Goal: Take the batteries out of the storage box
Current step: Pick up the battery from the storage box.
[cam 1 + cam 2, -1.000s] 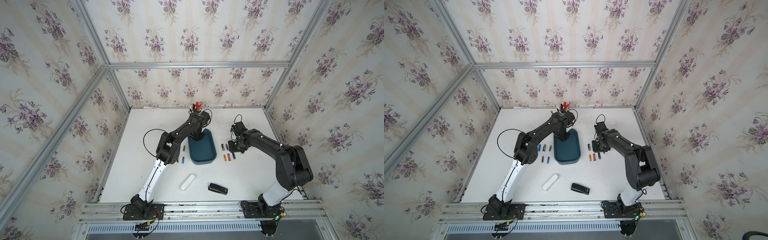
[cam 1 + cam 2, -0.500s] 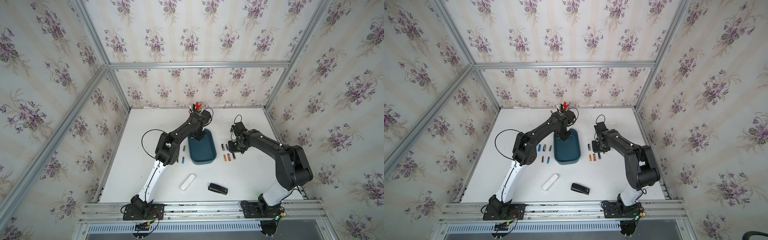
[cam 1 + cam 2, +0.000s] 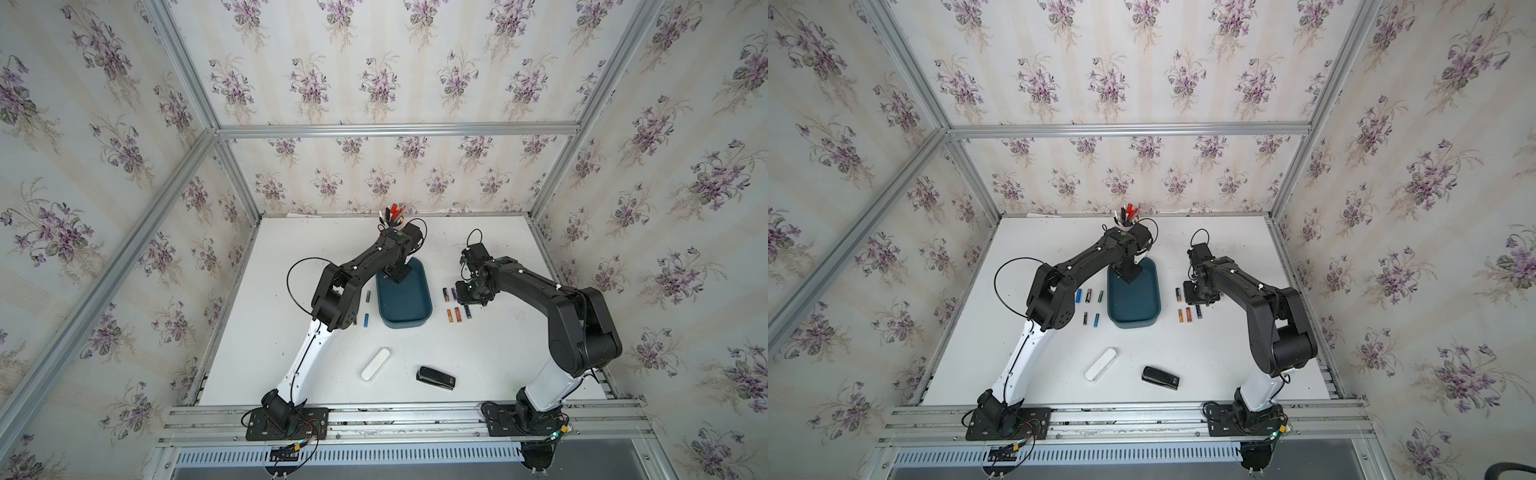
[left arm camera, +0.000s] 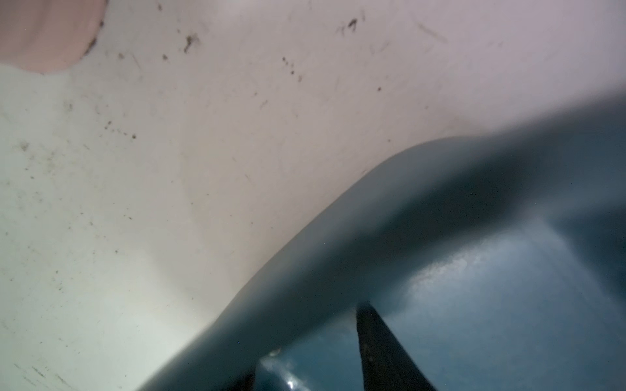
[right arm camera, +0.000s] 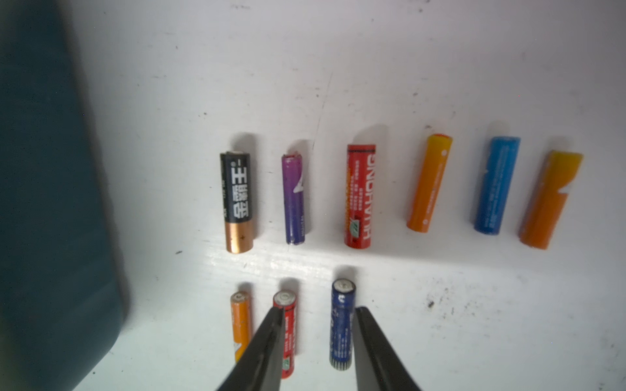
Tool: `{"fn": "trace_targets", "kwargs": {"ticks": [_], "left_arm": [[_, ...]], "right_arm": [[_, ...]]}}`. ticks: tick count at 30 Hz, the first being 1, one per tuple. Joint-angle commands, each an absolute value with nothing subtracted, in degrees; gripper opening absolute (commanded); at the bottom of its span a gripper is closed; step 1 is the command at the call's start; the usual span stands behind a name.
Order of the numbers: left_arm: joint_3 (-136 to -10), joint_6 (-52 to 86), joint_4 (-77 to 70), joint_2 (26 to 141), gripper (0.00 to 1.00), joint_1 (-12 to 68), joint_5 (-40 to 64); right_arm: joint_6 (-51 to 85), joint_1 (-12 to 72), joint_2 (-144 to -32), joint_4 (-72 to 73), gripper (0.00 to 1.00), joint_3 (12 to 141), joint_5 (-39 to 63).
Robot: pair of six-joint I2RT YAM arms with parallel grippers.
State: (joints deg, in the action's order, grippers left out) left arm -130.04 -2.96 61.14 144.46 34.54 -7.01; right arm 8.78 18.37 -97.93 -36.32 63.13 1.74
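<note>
The storage box (image 3: 405, 307) sits mid-worktop (image 3: 490, 365), its long side running near to far. The left gripper (image 3: 397, 276) reaches down into the far end of the box. The left wrist view shows its jaws parted over the box floor beside the rounded rim, with nothing between them: released. All the batteries (image 3: 1088, 295) in view lie on the worktop outside the box. Left of the box, a top view shows five: three in a far row and two in a near row. Right of the box, the right wrist view shows nine. Far row, counted outward from the box: black-and-copper battery (image 5: 238, 203), purple battery (image 5: 294, 199), red battery (image 5: 360, 196), orange battery (image 5: 428, 182), light blue battery (image 5: 496, 184), second orange battery (image 5: 550, 199). Near row: small orange battery (image 5: 241, 321), small red battery (image 5: 288, 333), dark blue battery (image 5: 341, 325). The right gripper (image 5: 320, 309) hangs low over this near row, jaws apart and grasping nothing. The dark blue battery lies flat between them, just beside one jaw; the other jaw stands in front of the small red battery. Contact cannot be determined. A cup of pens (image 3: 394, 216) stands just beyond the box's far end. A white oblong case (image 3: 375, 364) and a black oblong object (image 3: 435, 377) lie apart toward the near edge.
</note>
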Motion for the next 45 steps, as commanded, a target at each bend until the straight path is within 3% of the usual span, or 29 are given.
{"fn": "trace_targets", "kwargs": {"ticks": [1,10,39,45], "left_arm": [[-130.22,-3.64,61.48,145.22,0.52,34.45,-5.04],[-131.76,-0.24,66.68,145.74,0.35,34.12,-2.52],[-135.2,9.7,70.12,149.33,0.28,33.91,-0.72],[-135.13,10.23,70.26,148.73,0.18,33.91,-0.59]], "right_arm": [[8.26,18.46,-98.24,-37.56,0.39,64.0,0.7],[8.0,18.46,-98.7,-37.23,0.38,65.04,0.97],[7.29,18.46,-97.35,-32.82,0.38,62.93,3.82],[7.59,18.46,-97.05,-32.53,0.37,63.03,4.45]]}}
